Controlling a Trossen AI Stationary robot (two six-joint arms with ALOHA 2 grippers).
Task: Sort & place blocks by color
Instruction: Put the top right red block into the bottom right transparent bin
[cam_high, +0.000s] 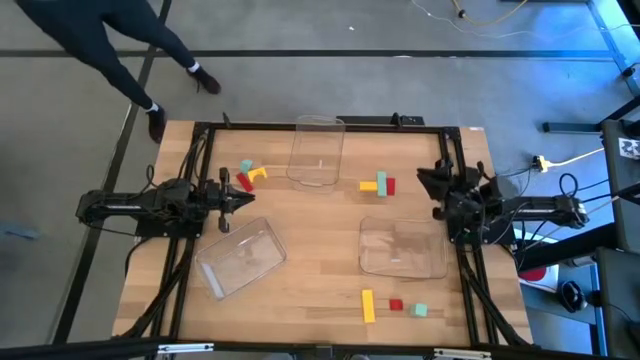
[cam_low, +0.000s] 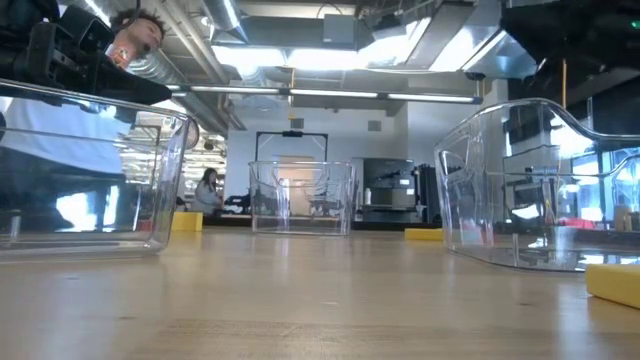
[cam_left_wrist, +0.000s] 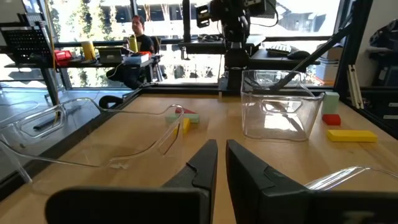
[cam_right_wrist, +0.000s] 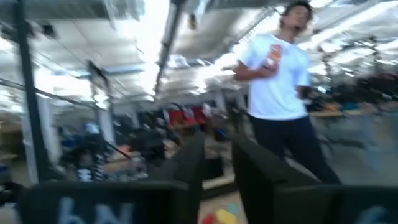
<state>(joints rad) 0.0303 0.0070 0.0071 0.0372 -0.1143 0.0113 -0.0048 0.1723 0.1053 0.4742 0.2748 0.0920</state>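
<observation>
Three groups of small blocks lie flat on the wooden table (cam_high: 320, 215). Green (cam_high: 246, 166), yellow (cam_high: 259, 174) and red (cam_high: 243, 181) ones lie far left. A yellow (cam_high: 369, 185), green (cam_high: 381, 180) and red (cam_high: 389, 186) group sits right of centre. A yellow bar (cam_high: 368, 305), a red cube (cam_high: 396, 305) and a green cube (cam_high: 420, 311) lie near the front. My left gripper (cam_high: 248, 200) (cam_left_wrist: 221, 163) hovers level at the left edge, shut and holding nothing. My right gripper (cam_high: 425, 182) (cam_right_wrist: 219, 168) at the right edge is tipped upward, with its fingers slightly apart and nothing between them.
Three clear plastic trays stand on the table: one at the far centre (cam_high: 317, 150), one tilted at the near left (cam_high: 240, 256) and one at the near right (cam_high: 402, 247). A person (cam_high: 150, 60) stands beyond the far left corner. Another person (cam_right_wrist: 280, 68) stands in the room.
</observation>
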